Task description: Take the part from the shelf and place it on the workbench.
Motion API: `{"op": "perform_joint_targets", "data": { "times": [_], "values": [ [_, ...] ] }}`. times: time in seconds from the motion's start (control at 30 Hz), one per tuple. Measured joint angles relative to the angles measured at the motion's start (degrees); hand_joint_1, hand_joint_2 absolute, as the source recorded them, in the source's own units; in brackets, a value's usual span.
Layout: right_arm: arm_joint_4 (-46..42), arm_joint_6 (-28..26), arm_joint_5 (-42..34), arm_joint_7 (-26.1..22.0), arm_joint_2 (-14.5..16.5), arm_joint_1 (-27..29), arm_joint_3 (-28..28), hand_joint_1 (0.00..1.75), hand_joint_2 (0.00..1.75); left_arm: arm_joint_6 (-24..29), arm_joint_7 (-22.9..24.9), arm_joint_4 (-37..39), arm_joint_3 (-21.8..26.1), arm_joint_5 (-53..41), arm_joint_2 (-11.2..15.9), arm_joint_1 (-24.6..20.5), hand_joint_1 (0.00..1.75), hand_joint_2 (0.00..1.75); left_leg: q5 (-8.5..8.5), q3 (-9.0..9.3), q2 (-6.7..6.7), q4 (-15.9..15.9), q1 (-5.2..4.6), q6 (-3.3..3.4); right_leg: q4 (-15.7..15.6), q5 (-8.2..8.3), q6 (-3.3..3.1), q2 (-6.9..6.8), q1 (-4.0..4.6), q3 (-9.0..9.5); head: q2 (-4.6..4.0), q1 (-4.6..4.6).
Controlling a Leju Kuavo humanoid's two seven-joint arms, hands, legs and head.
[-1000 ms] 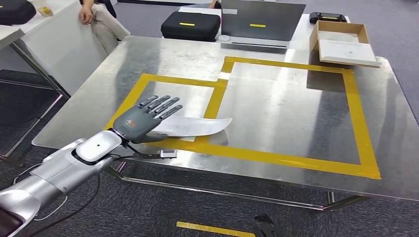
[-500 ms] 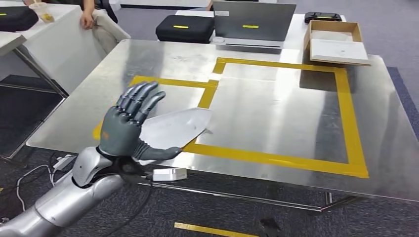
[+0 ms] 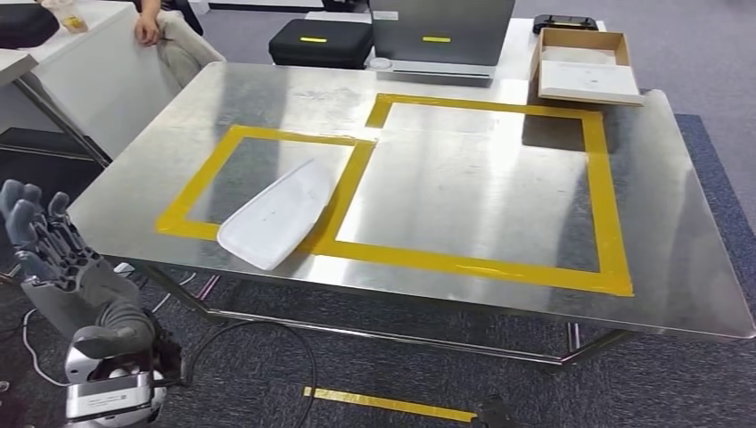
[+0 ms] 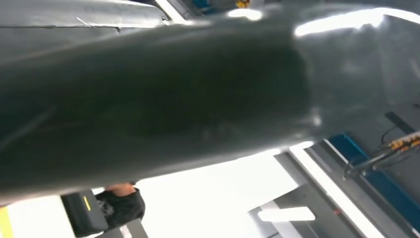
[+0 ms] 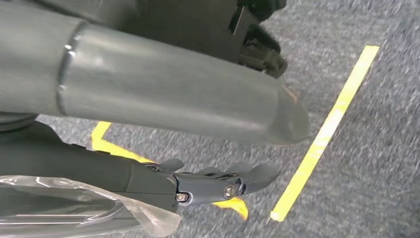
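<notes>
White flat curved plastic part [image 3: 277, 212] lies on the stainless steel workbench [image 3: 446, 187], near its front-left edge. It sits diagonally across the bottom-right corner of the smaller yellow tape rectangle [image 3: 234, 143], wide end overlapping the tape strip toward the bench edge. Nothing touching it.

Left hand [image 3: 55, 267] is off the bench, below and to the left of the front-left corner, well apart from the part. Fingers upright and spread, nothing in them. Thumb side and wrist partly cut off at the frame bottom.

Left wrist view: mostly a dark blurred mass close to the lens, can't make out the fingers there. Bright overexposed area below it.

Right hand [image 5: 213, 183]: fingers slightly curled and apart over grey carpet [image 5: 376, 148] with a yellow floor tape line [image 5: 324, 131]; nothing visibly held. A clear crinkled plastic sheet [image 5: 74, 208] covers part of the arm, cut off at the frame edge.

Larger yellow tape rectangle [image 3: 606, 196] adjoins the small one on the right. Behind the bench: black case [image 3: 321, 40], open cardboard box [image 3: 584, 67], grey laptop-like unit [image 3: 441, 36] cut off at top. A person's hand [image 3: 146, 28] rests on their knee beside the white table at far left.
</notes>
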Motion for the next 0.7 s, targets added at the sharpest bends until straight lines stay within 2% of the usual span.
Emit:
{"op": "perform_joint_targets", "data": {
  "times": [0.07, 0.1, 0.13, 0.2, 0.23, 0.27, 0.3, 0.33, 0.37, 0.4, 0.43, 0.47, 0.5, 0.53, 0.57, 0.6, 0.63, 0.7],
  "values": [
    [0.01, 0.02, 0.0, 0.06, 0.0, 0.02, -0.27, 0.0, 0.0, 0.0, -0.1, -0.19, 0.5, 0.74, -0.75, 1.43, 0.0, 0.0, 1.2, -0.34, 0.11, -1.0, 0.19, -0.02, 0.12, -0.21, 0.57, 0.0, -0.14, -0.39, -0.01, -0.05],
    [0.02, 0.02, 0.02, 0.09, 0.0, 0.03, -0.41, 0.0, 0.0, 0.0, -0.1, -0.25, 0.65, 1.01, -1.1, 1.81, 0.0, 0.0, 1.94, -0.68, 0.18, -1.44, 0.42, 0.11, 0.96, -1.5, 0.86, 0.03, -0.1, -0.87, -0.01, 0.11],
    [0.02, -0.01, 0.03, 0.11, -0.01, -0.01, -0.54, 0.0, 0.0, 0.0, -0.1, -0.3, 0.72, 1.21, -1.37, 2.02, 0.0, 0.0, 2.66, -1.16, 0.25, -1.76, 0.65, 0.21, 2.84, -3.71, 1.13, 0.05, -0.12, -1.56, -0.01, 0.28],
    [0.02, -0.03, 0.04, 0.13, -0.04, -0.13, -0.76, 0.0, 0.0, 0.0, -0.1, -0.4, 0.86, 1.45, -1.79, 2.45, 0.0, 0.0, 3.81, -2.53, 0.32, -1.79, 0.75, 0.36, 8.88, -8.73, 1.67, 0.06, -0.33, -3.09, -0.01, 0.56],
    [0.02, -0.04, 0.04, 0.14, -0.07, -0.17, -0.84, 0.0, 0.0, 0.0, -0.1, -0.4, 0.95, 1.52, -1.91, 2.68, 0.0, 0.0, 4.38, -3.29, 0.37, -1.77, 0.78, 0.31, 11.8, -10.08, 1.93, 0.04, -0.47, -3.5, -0.01, 0.59],
    [0.02, -0.04, 0.04, 0.15, -0.09, -0.18, -0.9, 0.0, 0.0, 0.0, -0.1, -0.4, 1.03, 1.54, -2.01, 2.83, 0.0, 0.0, 4.99, -4.09, 0.42, -1.73, 0.82, 0.21, 13.46, -10.05, 2.17, 0.01, -0.61, -3.31, -0.01, 0.57],
    [0.02, -0.05, 0.05, 0.16, -0.11, -0.17, -0.94, 0.0, 0.0, 0.0, -0.1, -0.4, 1.09, 1.54, -2.05, 2.92, 0.0, 0.0, 5.6, -4.93, 0.45, -1.68, 0.88, 0.08, 13.47, -8.87, 2.37, -0.02, -0.74, -2.34, -0.01, 0.59],
    [0.02, -0.05, 0.06, 0.17, -0.14, -0.18, -0.97, 0.0, 0.0, 0.0, -0.1, -0.4, 1.12, 1.54, -2.07, 2.99, 0.0, 0.0, 6.21, -5.77, 0.46, -1.59, 0.97, -0.12, 11.58, -7.1, 2.56, -0.05, -0.87, -0.4, -0.01, 0.58],
    [0.02, -0.07, 0.08, 0.18, -0.16, -0.25, -1.0, 0.0, 0.0, 0.0, -0.1, -0.4, 1.13, 1.54, -2.08, 3.05, 0.0, 0.0, 6.77, -6.51, 0.45, -1.41, 1.04, -0.39, 8.12, -5.68, 2.71, -0.07, -1.0, 2.35, -0.01, 0.58],
    [0.01, -0.09, 0.13, 0.18, -0.17, -0.38, -1.01, 0.0, 0.0, 0.0, -0.1, -0.43, 1.14, 1.57, -2.12, 3.09, 0.0, 0.0, 7.21, -7.21, 0.43, -1.09, 1.06, -0.68, 3.83, -5.19, 2.76, -0.08, -1.04, 5.52, -0.01, 0.63],
    [-0.01, -0.13, 0.17, 0.19, -0.19, -0.57, -1.03, 0.0, 0.0, 0.0, -0.1, -0.46, 1.16, 1.64, -2.18, 3.11, 0.0, 0.0, 7.67, -7.74, 0.44, -0.78, 1.06, -1.02, 0.06, -5.43, 2.55, -0.04, -1.01, 8.11, 0.0, 0.63],
    [-0.02, -0.18, 0.21, 0.21, -0.19, -0.73, -1.04, 0.0, 0.0, 0.0, -0.1, -0.5, 1.18, 1.75, -2.25, 3.11, 0.0, 0.0, 8.12, -8.07, 0.46, -0.54, 1.06, -1.32, -2.49, -5.98, 2.23, 0.02, -0.92, 9.62, 0.01, 0.66],
    [-0.02, -0.25, 0.25, 0.27, -0.2, -0.83, -1.06, 0.0, 0.0, 0.0, -0.1, -0.53, 1.19, 1.88, -2.32, 3.11, 0.0, 0.0, 8.59, -8.28, 0.48, -0.45, 1.1, -1.62, -3.74, -6.35, 1.77, 0.08, -0.74, 10.17, 0.0, 0.66],
    [-0.02, -0.32, 0.27, 0.35, -0.21, -0.85, -1.08, 0.0, 0.0, 0.0, -0.1, -0.54, 1.2, 1.99, -2.38, 3.13, 0.0, 0.0, 9.05, -8.37, 0.48, -0.47, 1.18, -1.93, -3.93, -6.19, 1.16, 0.06, -0.67, 9.84, 0.0, 0.66],
    [-0.01, -0.38, 0.31, 0.46, -0.21, -0.85, -1.1, 0.0, 0.0, 0.0, -0.1, -0.54, 1.21, 2.07, -2.41, 3.18, 0.0, 0.0, 8.84, -8.52, 0.42, -0.32, 1.32, -2.27, -3.94, -5.76, 0.66, -0.08, -0.66, 9.37, -0.01, 0.67],
    [-0.01, -0.47, 0.35, 0.57, -0.22, -0.86, -1.14, 0.0, 0.0, 0.0, -0.1, -0.54, 1.25, 2.12, -2.42, 3.24, 0.0, 0.0, 7.61, -8.76, 0.35, 0.45, 1.45, -2.67, -3.96, -5.24, 0.11, -0.23, -0.67, 8.99, -0.01, 0.61],
    [-0.01, -0.54, 0.41, 0.67, -0.24, -0.91, -1.17, 0.0, 0.0, 0.0, -0.1, -0.54, 1.32, 2.18, -2.42, 3.32, 0.0, 0.0, 5.3, -9.21, 0.27, 2.26, 1.57, -3.06, -4.02, -4.64, -0.41, -0.39, -0.72, 8.47, -0.01, 0.55],
    [-0.02, -0.8, 0.58, 0.92, -0.29, -1.04, -1.23, 0.0, 0.0, 0.0, -0.1, -0.54, 1.49, 2.43, -2.41, 3.44, 0.0, 0.0, -0.83, -10.37, 0.22, 8.84, 1.88, -3.71, -3.96, -3.43, -0.94, -0.54, -0.64, 7.3, -0.01, 0.41]
  ]
}}
